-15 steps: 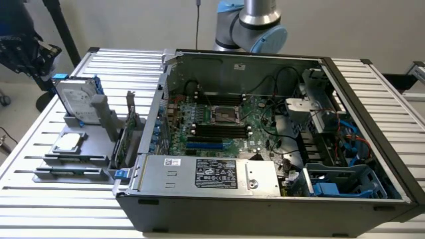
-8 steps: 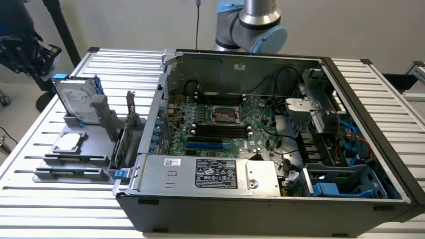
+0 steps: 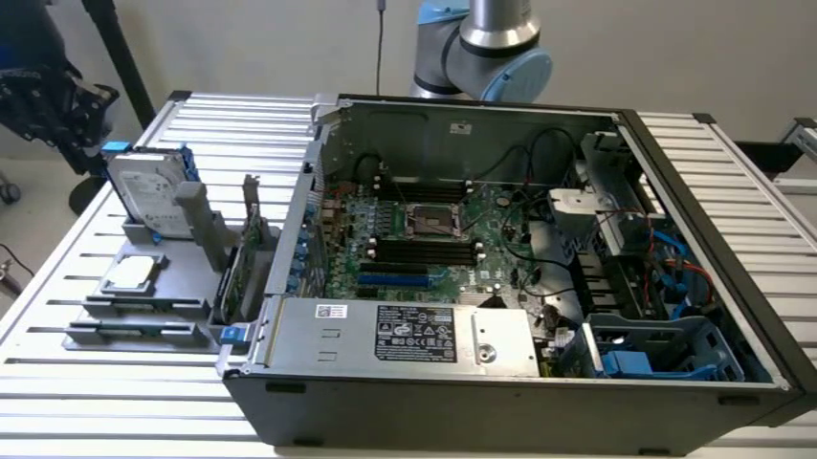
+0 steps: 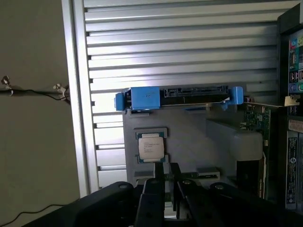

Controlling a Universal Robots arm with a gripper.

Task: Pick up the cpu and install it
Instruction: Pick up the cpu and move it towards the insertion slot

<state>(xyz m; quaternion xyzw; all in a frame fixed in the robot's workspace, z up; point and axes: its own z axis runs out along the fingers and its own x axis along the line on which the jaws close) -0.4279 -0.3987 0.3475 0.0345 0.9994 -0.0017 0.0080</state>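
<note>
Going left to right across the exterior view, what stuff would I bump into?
cpu → expansion card → motherboard socket → blue drive cage

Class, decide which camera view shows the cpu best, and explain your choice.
The wrist view: the cpu faces the camera squarely, its printed metal top plain, in its grey holder. The exterior view shows it far off and slanted, at that view's left of the computer case.

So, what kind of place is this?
Probably a robotics lab for computer assembly: a robot arm behind an open desktop computer case on a slatted metal table, with a hard drive and cpu in a fixture.
</note>
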